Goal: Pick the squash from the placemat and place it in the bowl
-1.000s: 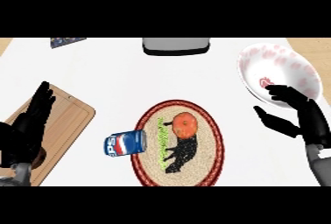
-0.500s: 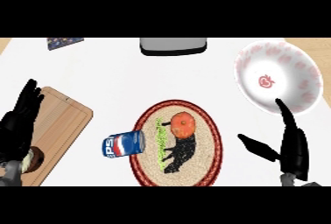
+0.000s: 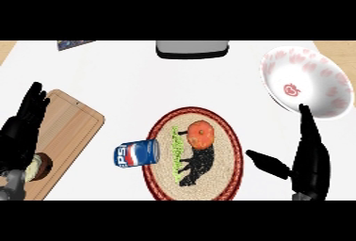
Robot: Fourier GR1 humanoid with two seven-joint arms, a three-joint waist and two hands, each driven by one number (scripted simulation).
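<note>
My right hand hung open beside the mat, the squash not yet picked up

The small round orange squash (image 3: 201,132) lay in the upper middle of the oval woven placemat with the dark red rim (image 3: 236,160), at frame centre. My black right hand (image 3: 309,162), lower right, had straight fingers and a spread thumb and held nothing. My left hand (image 3: 22,134) rested open at the left edge over the pale wooden cutting board (image 3: 73,134). The white bowl with pink markings (image 3: 306,82) sat upper right, well apart from the squash. As I judged it, the round squash could roll off the mat if my fingers nudged it, or I could knock the blue cola can (image 3: 137,153) touching the mat's left rim
</note>
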